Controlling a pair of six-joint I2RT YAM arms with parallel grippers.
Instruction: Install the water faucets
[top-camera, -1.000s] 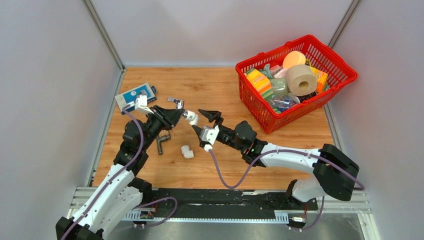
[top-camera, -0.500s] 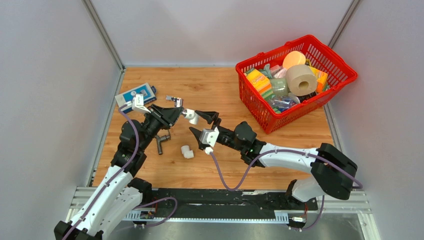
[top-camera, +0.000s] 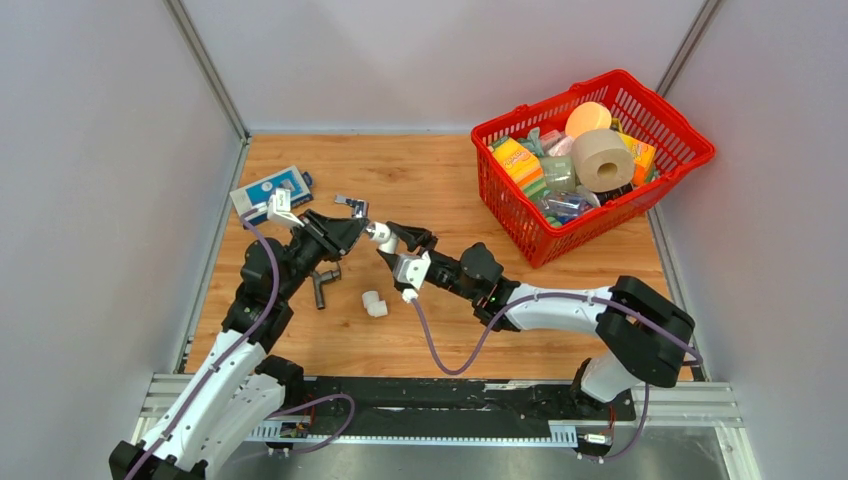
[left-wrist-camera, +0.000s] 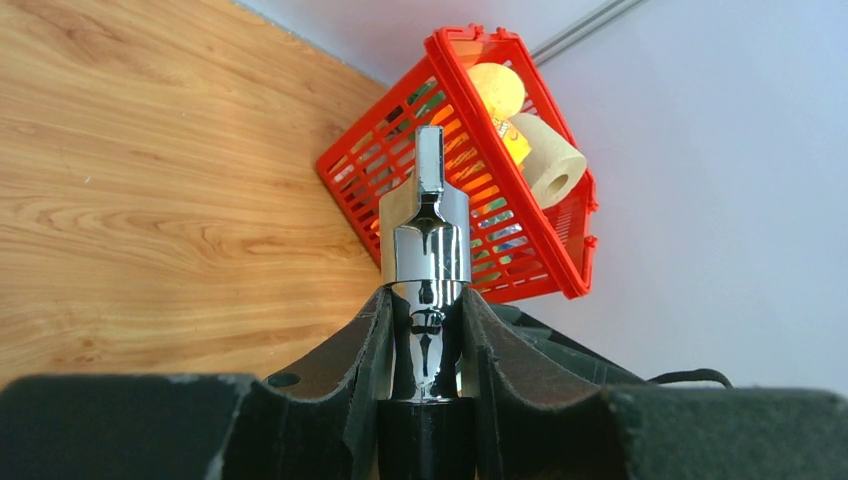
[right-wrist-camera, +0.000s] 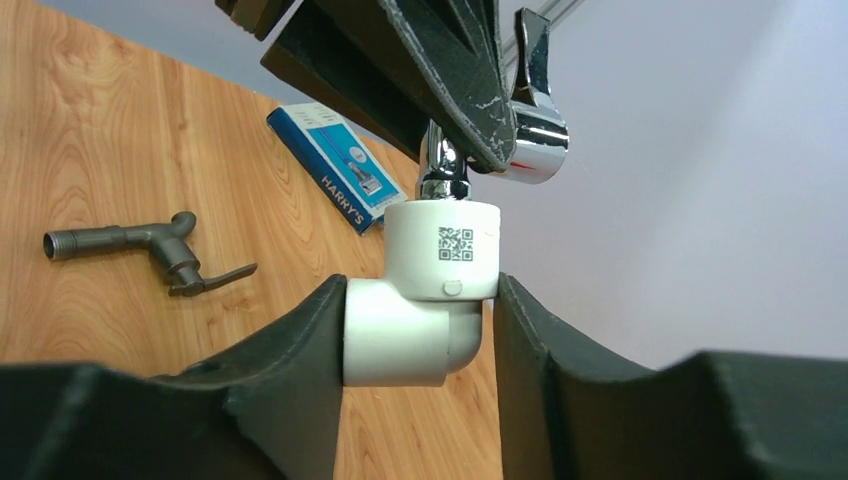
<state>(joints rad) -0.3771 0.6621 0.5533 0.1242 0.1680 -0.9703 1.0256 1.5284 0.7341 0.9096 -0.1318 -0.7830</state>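
My left gripper (top-camera: 350, 228) is shut on the shiny chrome faucet (top-camera: 355, 208), held above the table; its body stands up between the fingers in the left wrist view (left-wrist-camera: 428, 240). A white elbow fitting (top-camera: 383, 236) sits on the faucet's threaded end. My right gripper (top-camera: 392, 245) is shut on that elbow, whose QR label shows in the right wrist view (right-wrist-camera: 430, 300) under the chrome faucet (right-wrist-camera: 535, 140). The dark grey L-shaped faucet (top-camera: 322, 283) lies on the wood below my left gripper and also shows in the right wrist view (right-wrist-camera: 140, 245).
A second white elbow fitting (top-camera: 373, 303) lies on the table near the grey faucet. A blue box (top-camera: 270, 190) lies at the far left. A red basket (top-camera: 590, 222) full of items stands at the back right. Grey walls enclose the table.
My right gripper has moved left to the elbow fitting and its open jaws have closed onto it. My left gripper has kept hold of the chrome faucet, nearly still.
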